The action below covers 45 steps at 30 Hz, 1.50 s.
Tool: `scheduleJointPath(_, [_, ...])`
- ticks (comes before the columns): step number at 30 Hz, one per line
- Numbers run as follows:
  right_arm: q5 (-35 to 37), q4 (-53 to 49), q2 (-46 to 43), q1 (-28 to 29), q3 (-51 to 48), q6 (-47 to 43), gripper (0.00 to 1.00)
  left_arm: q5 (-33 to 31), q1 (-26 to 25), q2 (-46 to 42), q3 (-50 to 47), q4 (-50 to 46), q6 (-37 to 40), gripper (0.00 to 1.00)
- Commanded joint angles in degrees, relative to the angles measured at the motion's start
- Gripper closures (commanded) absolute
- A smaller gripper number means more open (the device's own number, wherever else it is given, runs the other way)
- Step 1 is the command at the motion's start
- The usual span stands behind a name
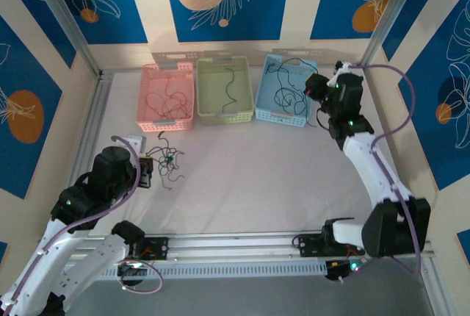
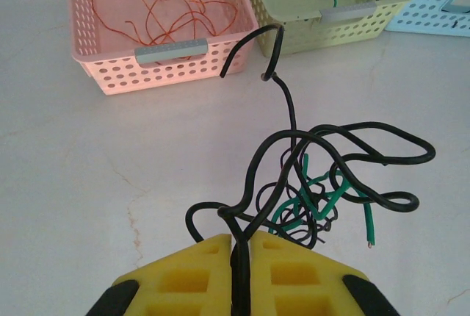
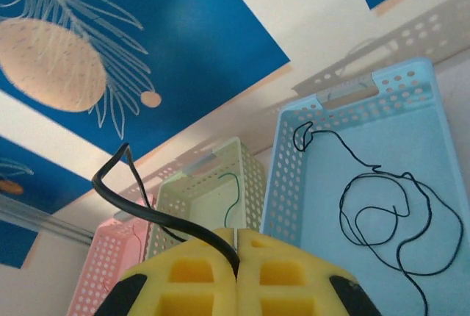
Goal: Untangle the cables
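Tangle of black and green cables (image 2: 305, 198) sits near the tabletop's (image 2: 88, 184) left edge, one strand pinched by the closed left gripper (image 2: 241, 275). Right gripper (image 3: 236, 272) clamps a black wire (image 3: 132, 202) by the blue basket (image 3: 294, 176).

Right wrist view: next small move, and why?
Probably carry the right end effector forward over the blue basket and open it. It is shut on a black cable, and that basket already holds other black cables.

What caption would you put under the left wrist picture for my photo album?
Left tool pinching a black cable tangled with a green cable, facing a pink basket holding red cables.
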Motion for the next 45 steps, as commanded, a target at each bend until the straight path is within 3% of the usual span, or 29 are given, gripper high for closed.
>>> scheduleJointPath(1, [-2.4,-1.5,7.7,-1.3,7.1,5.6,1.0,1.0,0.6,-0.1,-0.4,1.3,0.5,1.0])
scheduleJointPath(15, [0.1,0.6,37.5,-1.6,25.3,13.7,1.0,1.4,0.7,0.2,-0.6,1.4,0.6,1.0])
scheduleJointPath(26, [-0.3,-5.1,43.6,-1.2,26.1,7.9,1.0,1.9,0.8,0.4,-0.7,1.6,0.7,1.0])
scheduleJointPath(34, [-0.9,-10.2,39.1,-4.4,27.8,3.0,0.6,2.1,0.9,0.7,-0.7,1.6,0.7,1.0])
scheduleJointPath(39, [1.4,-13.2,29.8,-4.7,25.2,0.3,0.54,2.1,1.0,0.5,-0.7,1.6,0.7,1.0])
scheduleJointPath(45, [2.8,-8.4,14.3,-2.1,11.5,-1.5,0.54,2.3,1.1,0.6,-0.7,1.6,0.7,1.0])
